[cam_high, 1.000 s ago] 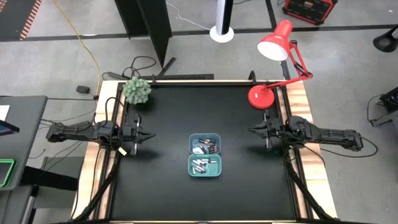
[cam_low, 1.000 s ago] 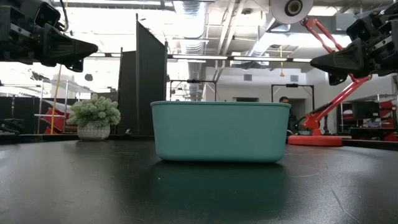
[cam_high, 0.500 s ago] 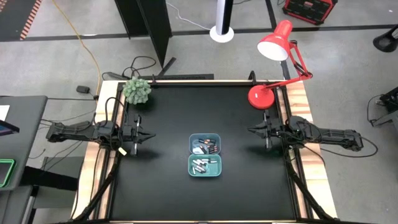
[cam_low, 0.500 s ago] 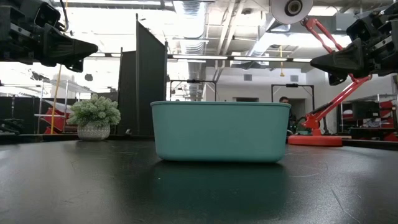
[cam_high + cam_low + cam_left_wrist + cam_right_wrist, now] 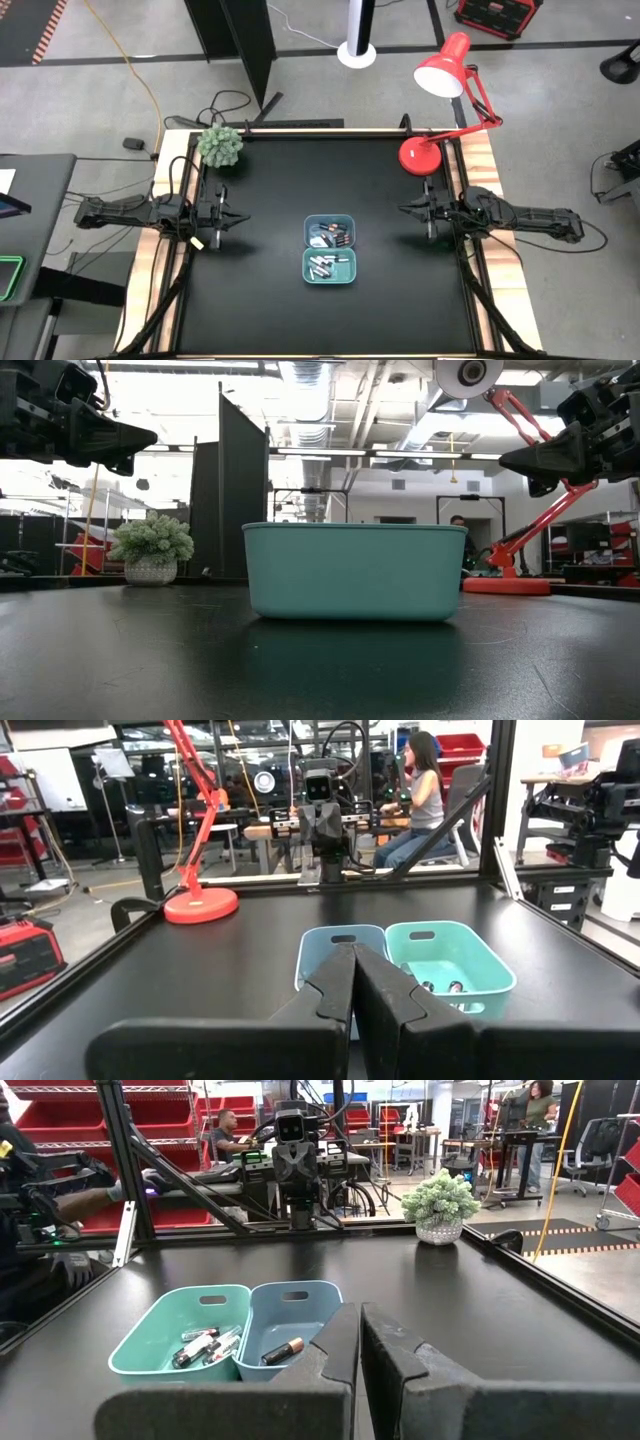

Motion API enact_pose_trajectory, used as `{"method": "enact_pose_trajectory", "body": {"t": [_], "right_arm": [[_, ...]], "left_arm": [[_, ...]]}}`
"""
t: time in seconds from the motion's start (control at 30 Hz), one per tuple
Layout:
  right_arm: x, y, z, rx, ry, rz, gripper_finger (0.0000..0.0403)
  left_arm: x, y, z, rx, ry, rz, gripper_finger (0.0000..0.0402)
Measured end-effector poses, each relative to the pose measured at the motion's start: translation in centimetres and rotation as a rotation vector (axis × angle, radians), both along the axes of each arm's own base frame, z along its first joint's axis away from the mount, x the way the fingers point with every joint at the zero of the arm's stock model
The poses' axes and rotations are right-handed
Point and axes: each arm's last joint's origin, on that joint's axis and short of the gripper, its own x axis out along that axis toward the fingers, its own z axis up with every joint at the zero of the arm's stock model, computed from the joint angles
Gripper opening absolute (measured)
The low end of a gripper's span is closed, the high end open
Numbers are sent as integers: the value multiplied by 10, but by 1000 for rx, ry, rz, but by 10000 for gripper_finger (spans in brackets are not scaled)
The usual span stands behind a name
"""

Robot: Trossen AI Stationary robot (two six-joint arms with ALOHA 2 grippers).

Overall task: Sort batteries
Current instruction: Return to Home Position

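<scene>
Black matte table [image 5: 270, 300] with pale wooden side rails. At its centre stand two small rectangular plastic bins, long sides touching: a pale blue bin [image 5: 329, 231] on the far side and a teal bin [image 5: 329, 267] on the near side. Whitish-silver batteries [image 5: 321, 266], thin cylinders, lie loose on the floor of the teal bin. Dark batteries [image 5: 331, 236], at least one with a copper-coloured end, lie in the blue bin. Neither lot can be counted exactly. No battery shows on the bare table top, though the low view is largely filled by the teal bin's near wall. Left gripper [image 5: 238, 218]: at the left edge of the table, raised above the surface, pointing inward at the bins and well apart from them, fingers pressed together with nothing between. Right gripper [image 5: 404, 210]: at the right edge, likewise raised and well apart, fingers drawn together but for a hairline gap, empty. Red metal desk lamp [image 5: 440, 90] at the far right corner; small green potted plant [image 5: 220, 146] at the far left corner. Assessment: the sorting looks finished, with each kind in its own bin and the bins paired at centre. Both arms look already parked, so little or nothing appears left to do.
</scene>
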Motion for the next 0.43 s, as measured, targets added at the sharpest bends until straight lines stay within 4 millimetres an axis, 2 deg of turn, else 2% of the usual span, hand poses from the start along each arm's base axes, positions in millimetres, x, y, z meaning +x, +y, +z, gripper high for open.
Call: {"method": "enact_pose_trajectory", "body": {"t": [0.43], "right_arm": [[0,0,0,0,0,0,34]], "left_arm": [[0,0,0,-1,0,0,4]]}}
